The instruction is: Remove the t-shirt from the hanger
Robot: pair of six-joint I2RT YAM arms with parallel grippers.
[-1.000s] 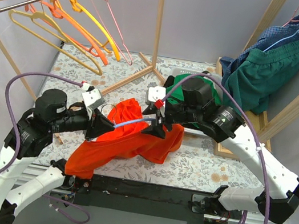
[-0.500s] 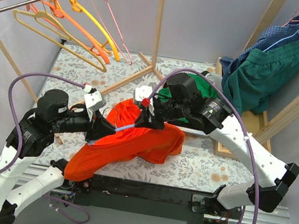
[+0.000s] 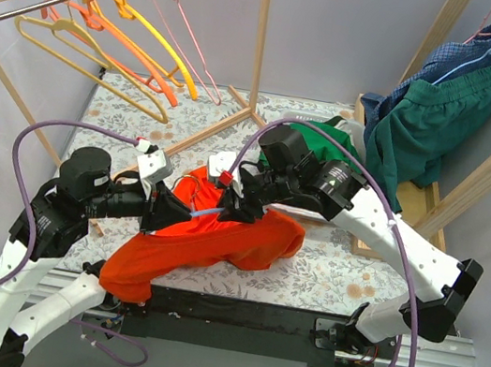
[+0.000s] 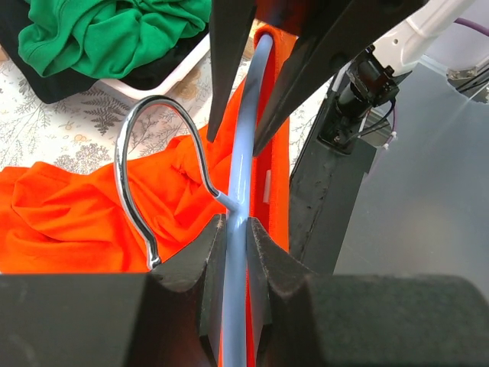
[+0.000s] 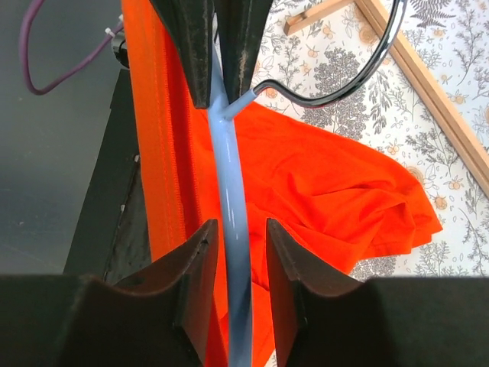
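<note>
Fingers of the left gripper pinch a smooth pale-blue hanger bar.
The right gripper stands spread around it; crumpled orange t-shirt, curved chrome hook.

From above, the hanger shows as its curved hook and a short pale-blue stretch between the left end effector and the right end effector. Most of the rest is hidden in the orange t-shirt. In the right wrist view its chrome hook runs off the top edge.

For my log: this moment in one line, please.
left jaws: shut on pale blue hanger | right jaws: open around it | orange t-shirt: on hanger
</note>
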